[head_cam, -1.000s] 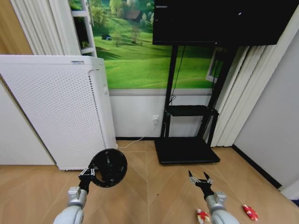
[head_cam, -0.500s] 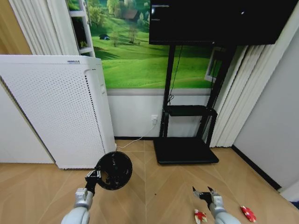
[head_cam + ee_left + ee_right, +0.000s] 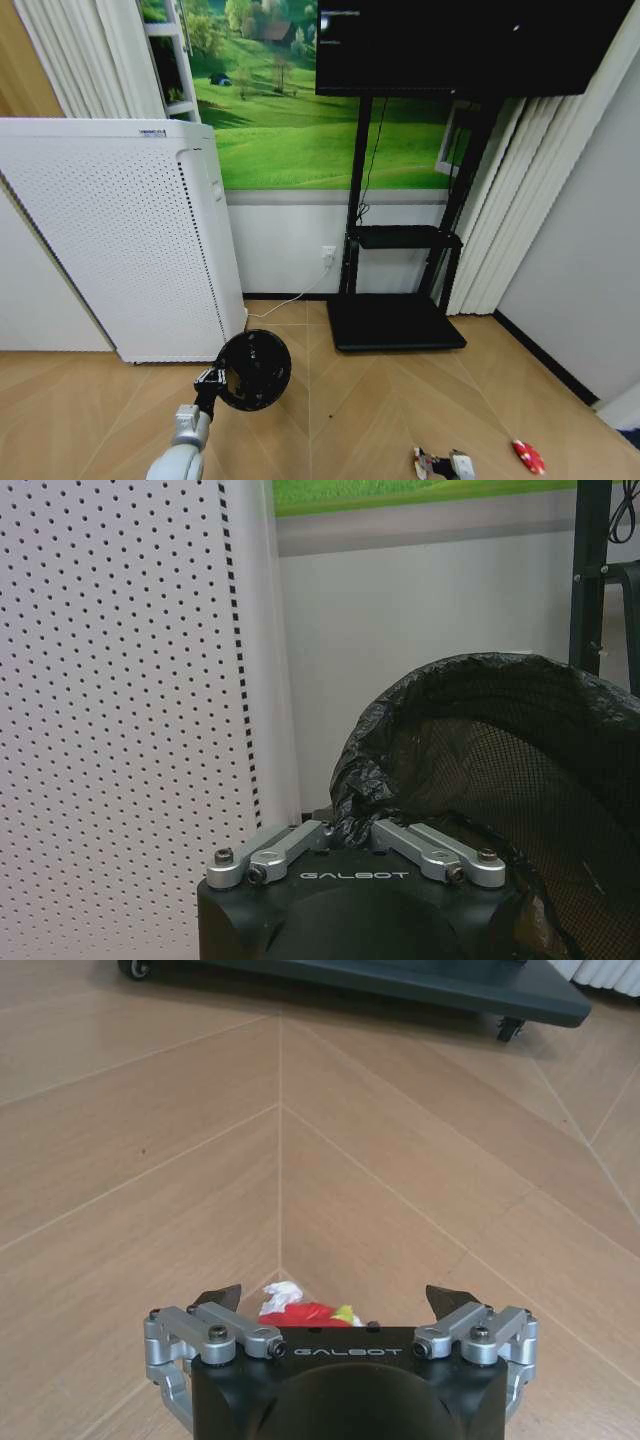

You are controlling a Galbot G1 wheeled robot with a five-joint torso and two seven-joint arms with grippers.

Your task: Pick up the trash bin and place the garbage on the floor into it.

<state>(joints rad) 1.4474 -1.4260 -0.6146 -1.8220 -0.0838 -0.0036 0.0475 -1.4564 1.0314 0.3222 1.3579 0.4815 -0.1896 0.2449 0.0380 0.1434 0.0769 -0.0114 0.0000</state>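
wrapper point(image 3: 300, 1312) half hidden behind right claw point(image 3: 335, 1300)

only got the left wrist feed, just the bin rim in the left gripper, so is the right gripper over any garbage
observer: yes, the right gripper hangs low over a red-and-white wrapper on the floor.
operator: open or shut
observer: open, with its fingers spread wider than the wrapper.
operator: any other trash nearby
observer: a second wrapper lies on the parquet farther to the robot's right.
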